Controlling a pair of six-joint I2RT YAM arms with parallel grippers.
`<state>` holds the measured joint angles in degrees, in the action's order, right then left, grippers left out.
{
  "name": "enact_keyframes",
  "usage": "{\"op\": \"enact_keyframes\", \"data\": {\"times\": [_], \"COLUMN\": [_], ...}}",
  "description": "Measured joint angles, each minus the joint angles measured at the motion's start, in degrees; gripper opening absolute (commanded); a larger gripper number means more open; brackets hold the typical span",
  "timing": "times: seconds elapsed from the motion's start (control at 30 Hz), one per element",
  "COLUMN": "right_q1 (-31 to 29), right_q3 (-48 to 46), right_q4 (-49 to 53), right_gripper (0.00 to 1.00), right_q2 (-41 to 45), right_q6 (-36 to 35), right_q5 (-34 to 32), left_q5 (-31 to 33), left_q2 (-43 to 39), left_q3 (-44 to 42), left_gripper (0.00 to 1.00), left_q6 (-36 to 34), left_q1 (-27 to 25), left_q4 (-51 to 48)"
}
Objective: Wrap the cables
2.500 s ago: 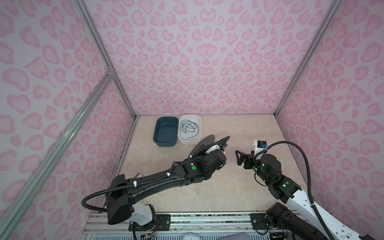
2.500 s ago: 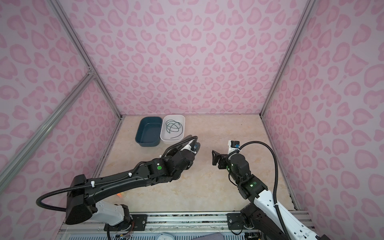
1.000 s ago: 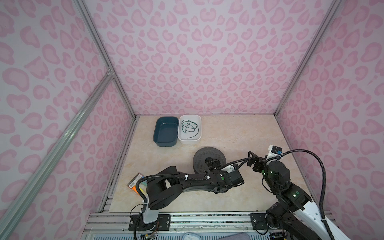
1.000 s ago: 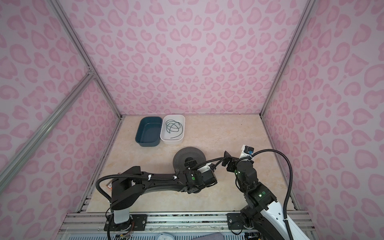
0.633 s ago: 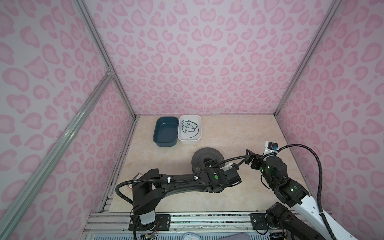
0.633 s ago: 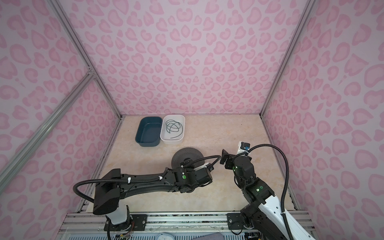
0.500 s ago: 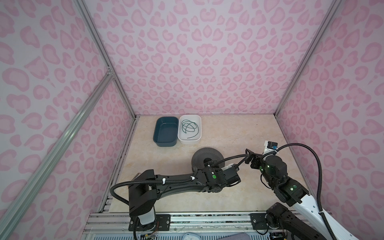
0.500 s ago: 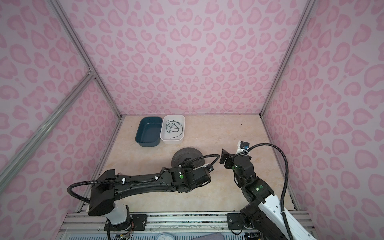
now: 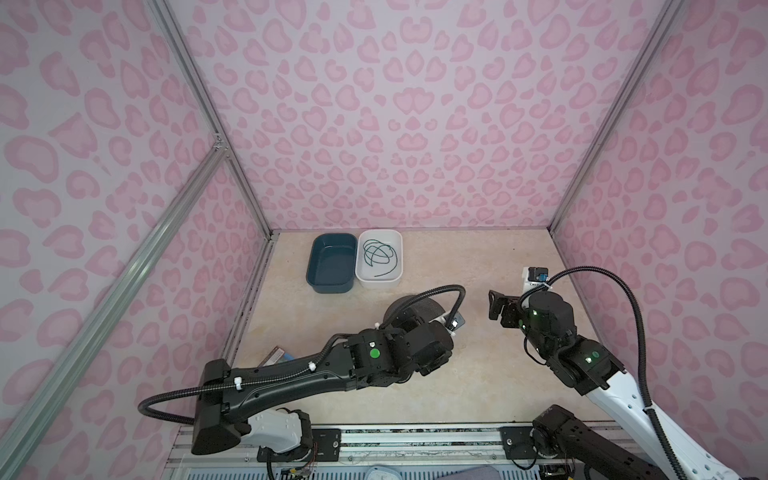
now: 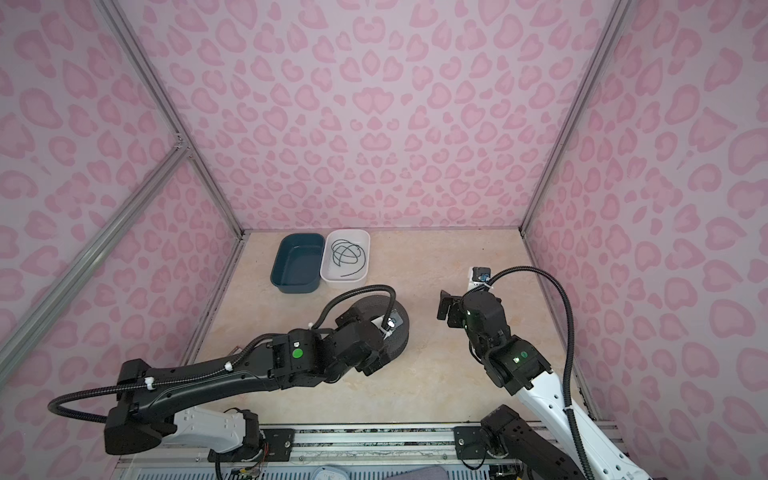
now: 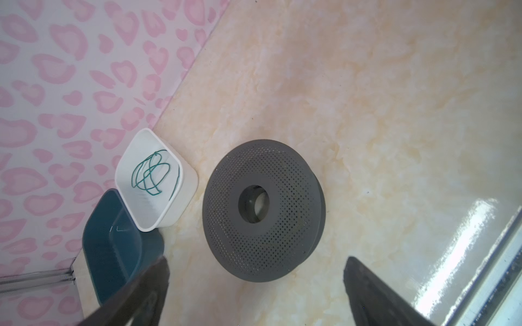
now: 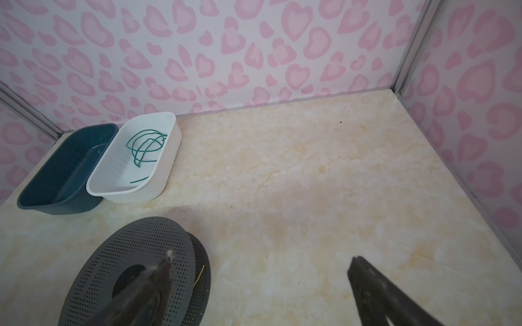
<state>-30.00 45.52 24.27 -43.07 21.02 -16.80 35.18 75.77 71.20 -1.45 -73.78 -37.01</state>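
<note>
Left arm (image 9: 291, 374) drew back, half-covering spool (image 9: 428, 307); left hand (image 11: 255, 261), right hand (image 12: 262, 256) released; green cable (image 11: 154, 173) in bin (image 9: 380, 283).

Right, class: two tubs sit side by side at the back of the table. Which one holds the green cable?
The white tub, with the green cable looped inside. The dark teal tub beside it holds no green cable.

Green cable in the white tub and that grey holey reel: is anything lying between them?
Nothing: in the right wrist view only bare marbled tabletop separates the white tub holding the green cable from the grey perforated reel.
</note>
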Motion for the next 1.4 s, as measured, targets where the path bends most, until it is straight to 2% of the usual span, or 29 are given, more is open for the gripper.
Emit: {"op": "enact_keyframes", "data": {"times": [0.23,0.33,0.4,0.57,0.7,0.8,0.9,1.07,1.17,1.4], "right_q1": [0.0,0.0,0.0,0.0,0.0,0.0,0.0,0.0,0.0,0.0], "right_q3": [-3.9,-4.9,-6.2,-11.8,-14.6,-16.1,-18.3,-23.0,-25.2,-30.9], "right_q4": [-6.0,-8.0,-9.9,-15.4,-18.8,-20.5,-21.5,-23.4,-24.4,-26.6], "right_gripper": [0.99,0.99,0.99,0.99,0.99,0.99,0.99,0.99,0.99,0.99], "right_q2": [5.2,4.8,4.9,6.6,8.1,9.0,10.5,14.3,16.9,25.1], "right_q6": [-6.1,-8.8,-10.5,-12.7,-13.7,-14.1,-14.5,-14.5,-14.8,-16.9], "right_q5": [3.6,5.2,5.7,6.4,7.9,9.2,10.8,12.5,12.9,14.9], "left_q5": [8.3,10.0,9.0,1.1,-1.1,-2.8,-1.9,-3.0,-4.8,-11.2], "left_q2": [-11.8,-16.1,-17.4,-24.5,-32.2,-37.4,-40.7,-40.9,-38.4,-24.2], "left_q3": [-8.6,-13.7,-16.4,-23.2,-29.5,-34.1,-40.3,-49.8,-54.4,-57.1], "left_gripper": [0.98,0.98,0.98,0.98,0.98,0.98,0.98,0.98,0.98,0.98], "left_q6": [2.3,1.3,-0.5,-0.1,-0.3,-3.3,-5.2,-5.5,-3.0,1.9], "left_q1": [0.3,3.2,6.5,14.8,19.9,23.7,28.6,41.9,49.3,62.2], "left_q4": [7.0,12.2,13.0,14.7,18.9,23.3,30.1,41.4,49.6,63.7]}}
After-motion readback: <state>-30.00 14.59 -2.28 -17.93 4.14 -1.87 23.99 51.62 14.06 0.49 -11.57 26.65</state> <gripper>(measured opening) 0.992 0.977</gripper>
